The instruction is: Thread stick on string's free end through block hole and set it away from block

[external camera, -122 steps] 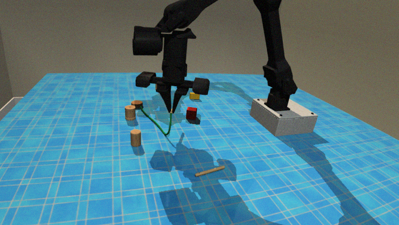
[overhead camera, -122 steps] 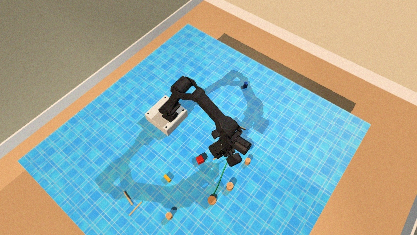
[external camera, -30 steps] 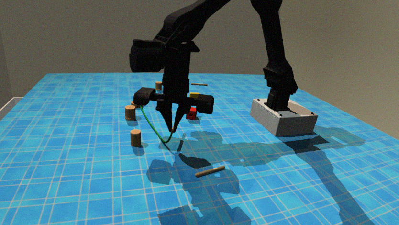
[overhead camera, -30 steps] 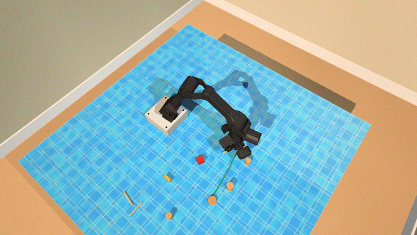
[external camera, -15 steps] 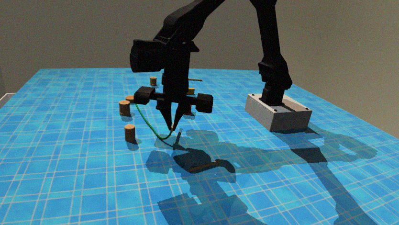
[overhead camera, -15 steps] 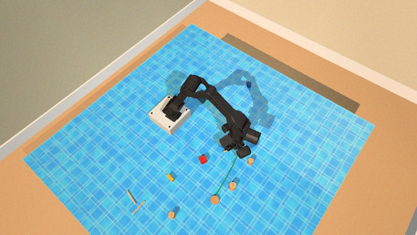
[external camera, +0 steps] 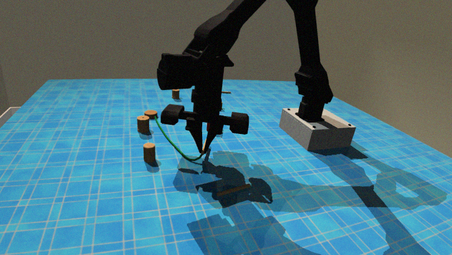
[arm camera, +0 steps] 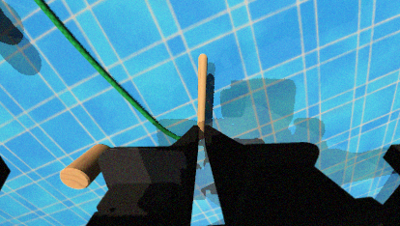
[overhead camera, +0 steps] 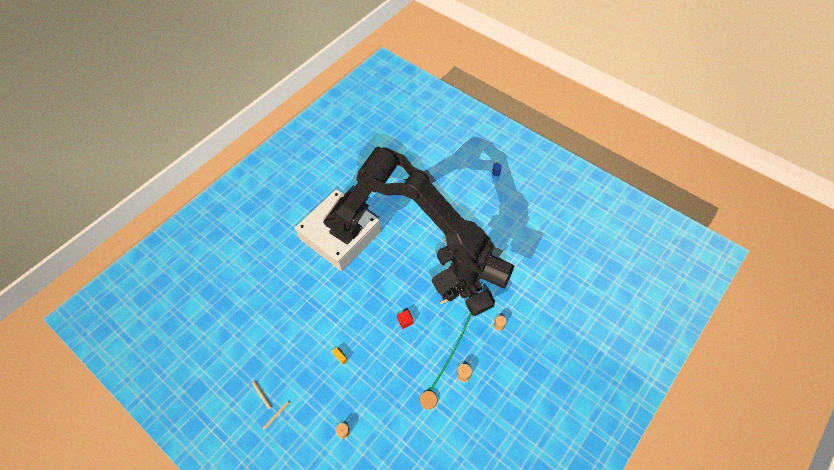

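Right now my gripper (overhead camera: 451,295) (external camera: 203,152) (arm camera: 201,129) is closed on the stick (overhead camera: 444,301) (external camera: 205,144) (arm camera: 202,89), holding it above the bench (overhead camera: 192,326) (external camera: 78,202) (arm camera: 271,43). The green string (overhead camera: 454,349) (external camera: 172,142) (arm camera: 103,72) runs from the gripper to the button (overhead camera: 428,399) (external camera: 150,114). I see the red block (overhead camera: 405,318) (external camera: 208,126) on the bench, apart from the stick, and the string lies outside it.

Red block (external camera: 208,127), apparently, behind the gripper (external camera: 202,152).

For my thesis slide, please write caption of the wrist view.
Closed gripper holds thin wooden stick; green string and wooden cylinder at left.
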